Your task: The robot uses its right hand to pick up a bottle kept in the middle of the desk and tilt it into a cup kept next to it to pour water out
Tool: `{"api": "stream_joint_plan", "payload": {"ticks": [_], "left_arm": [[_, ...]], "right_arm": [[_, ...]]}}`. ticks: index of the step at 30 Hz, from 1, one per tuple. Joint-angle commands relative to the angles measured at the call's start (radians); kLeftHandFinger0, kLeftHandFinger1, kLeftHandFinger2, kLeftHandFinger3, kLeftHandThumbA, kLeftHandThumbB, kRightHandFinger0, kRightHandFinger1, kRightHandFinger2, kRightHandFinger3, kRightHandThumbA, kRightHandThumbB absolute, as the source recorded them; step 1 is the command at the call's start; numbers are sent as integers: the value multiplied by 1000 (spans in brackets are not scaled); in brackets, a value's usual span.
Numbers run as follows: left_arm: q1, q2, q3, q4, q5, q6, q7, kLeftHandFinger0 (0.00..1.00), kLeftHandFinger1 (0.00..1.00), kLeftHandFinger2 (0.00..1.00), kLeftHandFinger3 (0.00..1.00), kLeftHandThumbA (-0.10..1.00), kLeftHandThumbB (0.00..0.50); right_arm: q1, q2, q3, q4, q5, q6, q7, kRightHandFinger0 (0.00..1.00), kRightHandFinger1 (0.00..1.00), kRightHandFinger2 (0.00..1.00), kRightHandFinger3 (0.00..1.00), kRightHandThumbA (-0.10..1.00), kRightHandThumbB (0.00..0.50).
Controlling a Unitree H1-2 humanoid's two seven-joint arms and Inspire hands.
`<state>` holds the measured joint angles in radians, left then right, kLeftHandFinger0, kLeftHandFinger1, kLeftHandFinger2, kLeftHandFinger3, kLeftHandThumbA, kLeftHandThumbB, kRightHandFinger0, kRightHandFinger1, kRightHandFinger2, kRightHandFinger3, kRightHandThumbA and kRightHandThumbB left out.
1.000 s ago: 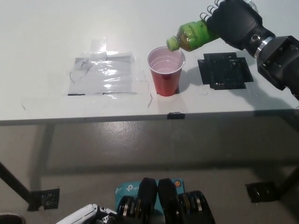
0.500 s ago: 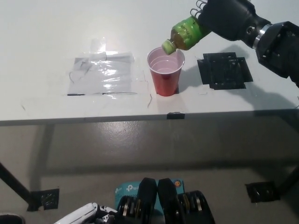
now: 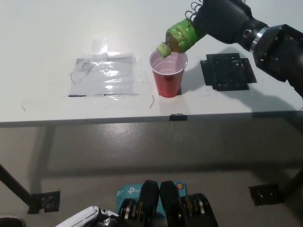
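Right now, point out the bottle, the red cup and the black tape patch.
bottle (image 3: 181,36), head view, green label.
red cup (image 3: 168,84), head view, outer wall.
black tape patch (image 3: 227,72), head view, its middle.

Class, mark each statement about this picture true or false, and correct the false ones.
1. The right robot hand holds the green bottle. True.
2. The bottle stands upright on the desk. False: it is tilted, its cap end down over the red cup.
3. The red cup lies on its side. False: it stands upright on the white desk.
4. A black taped patch lies on the desk to the cup's right in the picture. True.
5. The left robot hand grips the cup. False: it rests low at the picture's bottom left, away from the desk.
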<state>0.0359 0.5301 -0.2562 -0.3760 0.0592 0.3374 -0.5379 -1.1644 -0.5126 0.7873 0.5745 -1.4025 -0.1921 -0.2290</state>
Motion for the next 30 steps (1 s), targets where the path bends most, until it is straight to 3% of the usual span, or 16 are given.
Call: {"api": "stream_joint_plan", "payload": {"ticks": [1,5,6,8,11,12,13,15,16,17,18,21,22,24,25,30], "left_arm": [[-1,31,1,-21,0,2,-17,662,743,794,1000,1000,469],[4,29,3,-21,-5,3,-16,689,752,800,1000,1000,476],[9,26,3,-20,-5,-1,-13,690,753,800,1000,1000,462],[10,26,4,-20,-8,-7,-14,691,753,801,1000,1000,444],[11,26,4,-22,-9,-5,-15,692,754,800,1000,1000,445],[10,27,4,-21,-10,-2,-16,701,764,812,1000,1000,448],[10,28,4,-19,-10,-3,-17,707,769,818,1000,1000,433],[10,28,3,-19,-8,-12,-17,702,762,811,1000,1000,433],[9,29,3,-23,-6,-10,-16,699,760,808,1000,1000,436],[12,27,1,-23,-5,-10,-15,699,760,808,1000,1000,445],[12,26,2,-22,-6,-4,-15,698,760,806,1000,1000,450],[12,25,1,-28,-3,8,-13,702,760,803,1000,1000,455],[13,24,3,-28,-6,9,-13,701,758,800,1000,1000,450],[13,21,2,-19,-10,-2,-13,699,762,802,1000,1000,446],[13,21,3,-19,-11,-2,-13,701,762,801,1000,1000,457],[14,20,3,-21,-10,-2,-13,709,764,798,1000,1000,450]], "right_arm": [[-21,-3,-95,-34,87,41,43,0,0,68,228,-71,181],[15,18,-159,-37,117,64,88,0,0,87,303,-98,143],[24,25,-175,-35,131,63,90,0,0,82,177,-100,140],[49,45,-227,-31,182,79,129,0,24,188,75,-100,106],[64,57,-266,-43,206,81,169,0,79,314,49,-100,95],[70,63,-277,-43,206,91,172,0,86,319,56,-8,100],[83,75,-300,-42,220,110,176,0,75,307,150,31,119],[101,96,-343,-44,270,119,200,0,60,296,181,8,147],[116,117,-371,-61,294,165,274,0,72,315,197,70,98],[127,129,-393,-73,321,175,296,0,81,328,283,39,109],[140,146,-423,-85,365,186,323,0,56,304,375,-18,101],[171,199,-511,-109,463,248,377,0,43,262,429,-100,32],[185,225,-558,-118,518,265,377,0,4,213,385,-100,71],[198,255,-613,-135,578,303,411,0,0,114,365,-100,47],[210,270,-651,-137,645,301,435,0,0,17,342,-100,10],[238,319,-817,-68,937,187,452,0,0,0,382,-100,0]]}}
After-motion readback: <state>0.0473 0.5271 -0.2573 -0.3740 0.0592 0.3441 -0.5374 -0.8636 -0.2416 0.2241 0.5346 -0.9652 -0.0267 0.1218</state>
